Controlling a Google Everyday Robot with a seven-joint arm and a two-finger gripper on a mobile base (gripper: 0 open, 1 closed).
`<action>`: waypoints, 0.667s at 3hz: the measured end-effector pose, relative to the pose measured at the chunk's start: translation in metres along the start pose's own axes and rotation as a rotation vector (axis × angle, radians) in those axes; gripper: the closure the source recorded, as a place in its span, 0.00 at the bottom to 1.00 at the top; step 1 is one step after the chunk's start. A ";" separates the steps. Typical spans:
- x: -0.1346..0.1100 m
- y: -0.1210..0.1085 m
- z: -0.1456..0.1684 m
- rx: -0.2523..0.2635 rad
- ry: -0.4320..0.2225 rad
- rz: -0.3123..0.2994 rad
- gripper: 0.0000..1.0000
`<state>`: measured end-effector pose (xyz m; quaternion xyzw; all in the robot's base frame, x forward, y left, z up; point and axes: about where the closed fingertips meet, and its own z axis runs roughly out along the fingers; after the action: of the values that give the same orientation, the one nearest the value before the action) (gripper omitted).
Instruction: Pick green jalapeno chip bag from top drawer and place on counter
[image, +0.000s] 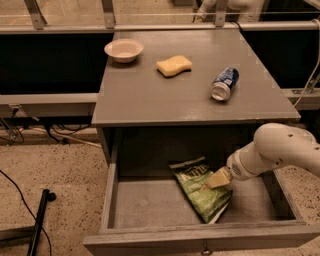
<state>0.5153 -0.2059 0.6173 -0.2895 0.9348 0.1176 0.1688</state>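
In the camera view, the top drawer (150, 239) is pulled out wide below the counter (165, 100). The only thing I see inside it is the green jalapeno chip bag (196, 194). The bag lies flat on the drawer floor, in the middle, a little turned, with its lower end near the front panel. The left part of the drawer floor is bare.

The gripper (219, 178) comes in from the right on the white arm (280, 150). Its pale tip is down at the upper right part of the bag, touching it or just above it. Whether it is open or closed on the foil, I cannot tell.

I judge that the step in hand is the grasp of the bag; the lift and the placing are not yet done. The next move calls for a firm hold on the crinkly foil. After that, the bag must go up and forward, to clear the drawer walls and the counter edge above.

On the counter are a white bowl (123, 50), in which nothing shows, a yellow sponge (174, 65) and a blue soda can (224, 83) lying on its side. The front part of the counter is free, so the bag can probably go there.
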 end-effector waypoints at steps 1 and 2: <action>0.008 -0.002 0.008 -0.048 -0.022 0.026 0.62; 0.003 0.000 -0.005 -0.076 -0.085 0.021 0.85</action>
<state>0.5116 -0.2094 0.6208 -0.2807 0.9246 0.1671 0.1959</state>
